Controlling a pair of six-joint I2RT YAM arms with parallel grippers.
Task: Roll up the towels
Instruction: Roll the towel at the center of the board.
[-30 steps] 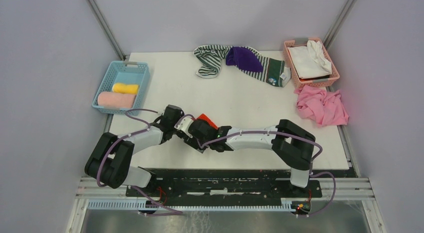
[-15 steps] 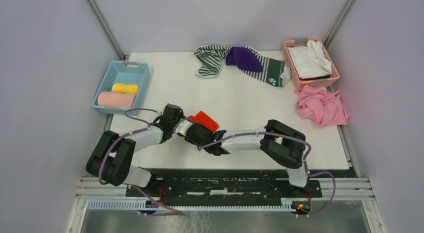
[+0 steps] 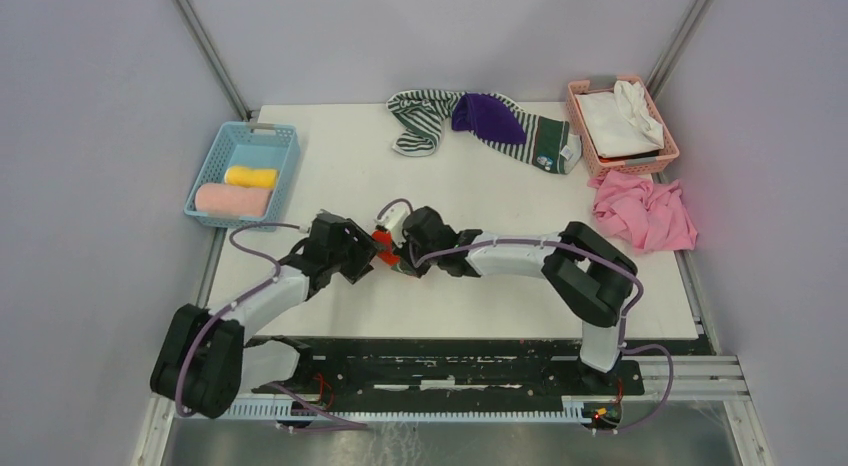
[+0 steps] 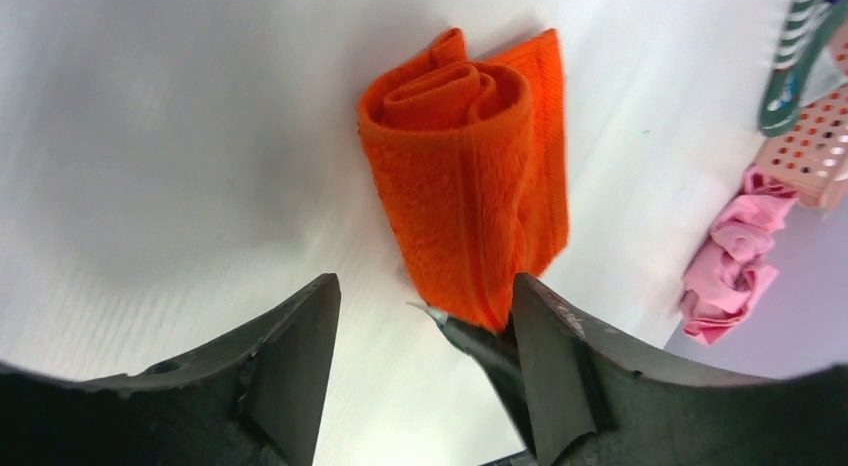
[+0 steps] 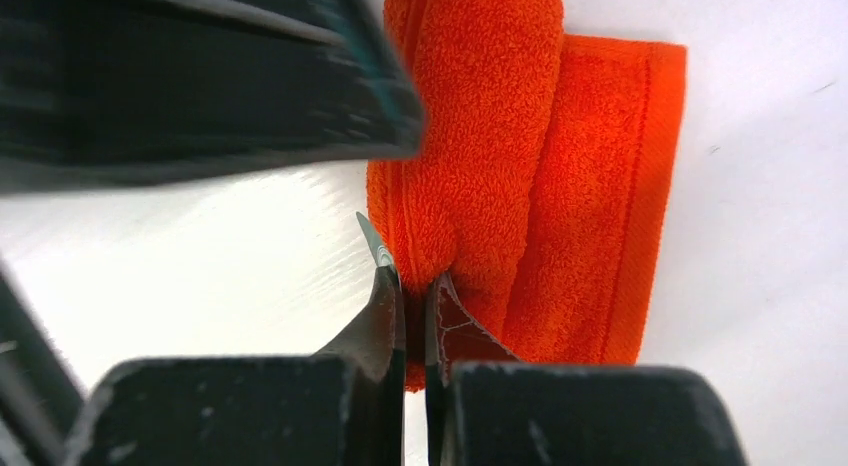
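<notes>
Orange-red towel [image 4: 465, 196], partly rolled, lies on the white table [image 3: 480, 206], right of and nearer than the blue basket [image 3: 268, 132]. Right gripper [image 5: 410, 286] pinches its end. Left gripper [image 4: 425, 291] has its jaws apart beside that end. Bare tabletop extends beyond, right of the basket.

No text, number or brand mark can be read in any view. The only candidate is a small pale tag [image 3: 546, 161] on the dark green towel [image 3: 538, 141] at the far side of the surface [image 3: 470, 201], too small to make out from the top camera. The orange-red towel [image 4: 470, 186], close up in both wrist views, shows only plain terry and a stitched hem.
</notes>
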